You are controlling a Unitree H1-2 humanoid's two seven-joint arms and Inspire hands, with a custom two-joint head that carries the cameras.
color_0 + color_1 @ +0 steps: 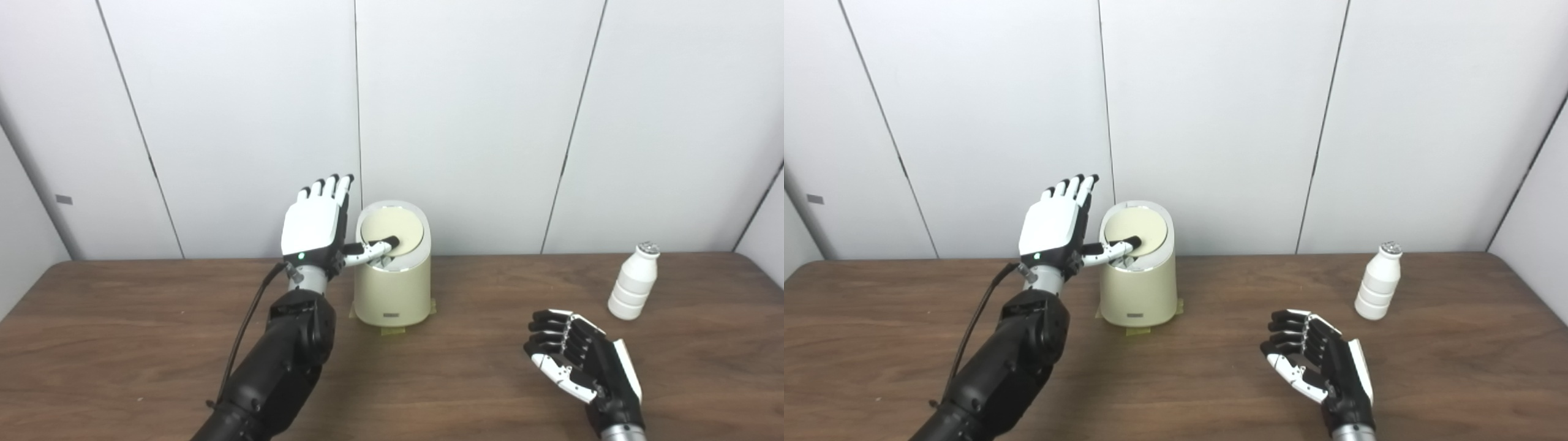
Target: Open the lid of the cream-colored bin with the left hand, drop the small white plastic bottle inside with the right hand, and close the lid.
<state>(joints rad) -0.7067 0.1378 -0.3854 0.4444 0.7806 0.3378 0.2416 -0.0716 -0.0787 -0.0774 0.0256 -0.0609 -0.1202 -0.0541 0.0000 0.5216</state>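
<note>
The cream-colored bin [392, 288] stands at the middle back of the wooden table, its round lid [392, 228] down. My left hand [312, 229] is raised just left of the bin, open, fingers pointing up, with the thumb reaching over the lid's front edge. The small white plastic bottle [634, 282] stands upright at the right back of the table. My right hand [572, 358] hovers low over the table in front and left of the bottle, open and empty, fingers loosely curled. The bottle also shows in the right eye view [1378, 282].
The brown wooden table [122, 343] spans the view. White wall panels stand right behind the bin and bottle. A black cable runs along my left forearm [269, 367].
</note>
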